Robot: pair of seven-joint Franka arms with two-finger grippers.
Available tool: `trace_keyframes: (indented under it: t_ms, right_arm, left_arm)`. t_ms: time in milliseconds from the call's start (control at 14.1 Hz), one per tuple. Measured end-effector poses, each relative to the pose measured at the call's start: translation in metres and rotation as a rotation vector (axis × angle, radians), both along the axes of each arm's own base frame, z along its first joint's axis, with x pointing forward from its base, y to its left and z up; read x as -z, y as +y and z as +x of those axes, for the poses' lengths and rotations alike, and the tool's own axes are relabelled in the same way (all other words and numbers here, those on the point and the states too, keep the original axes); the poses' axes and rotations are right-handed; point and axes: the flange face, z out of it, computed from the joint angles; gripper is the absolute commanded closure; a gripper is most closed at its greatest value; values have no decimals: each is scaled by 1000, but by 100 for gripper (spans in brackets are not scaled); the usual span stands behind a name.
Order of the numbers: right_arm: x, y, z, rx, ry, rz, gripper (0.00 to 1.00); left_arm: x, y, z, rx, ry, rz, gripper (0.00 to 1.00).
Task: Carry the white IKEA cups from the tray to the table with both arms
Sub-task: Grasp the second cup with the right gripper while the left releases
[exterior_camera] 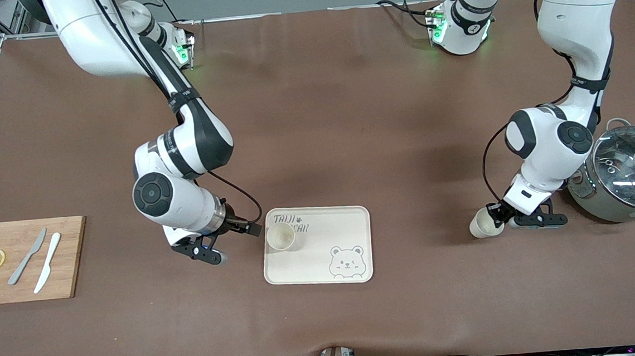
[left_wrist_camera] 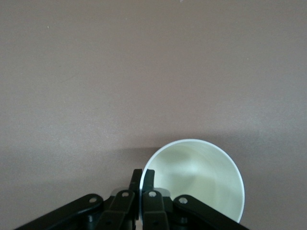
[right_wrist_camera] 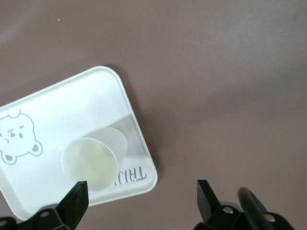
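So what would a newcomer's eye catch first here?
The left gripper pinching the rim of a cream cup beside the steel pot. Then the second cup on the bear tray, with the open right gripper next to the tray.

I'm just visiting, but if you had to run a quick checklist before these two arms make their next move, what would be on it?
1. Left gripper pinching the rim of its cup: ok.
2. That cup clear of the tray, over the table: ok.
3. That cup already resting on the table: cannot tell.
4. Right gripper open for a grab: ok.
5. Second cup upright on the tray: ok.
6. Right gripper around the second cup: not ok, it is beside the tray.
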Motion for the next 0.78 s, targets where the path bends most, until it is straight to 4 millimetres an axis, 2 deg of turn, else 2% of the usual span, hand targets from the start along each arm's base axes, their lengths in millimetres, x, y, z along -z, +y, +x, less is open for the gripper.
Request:
trace_keyframes:
  t_ms: [639,781]
  right_arm:
    - [44,44,-10,48,-21,6,0]
    - [51,48,-12,46,-19,5,3]
  left_arm:
    - [7,-1,-2,-1,-12,2,100]
    - [7,-1,-2,-1,-16,3,51]
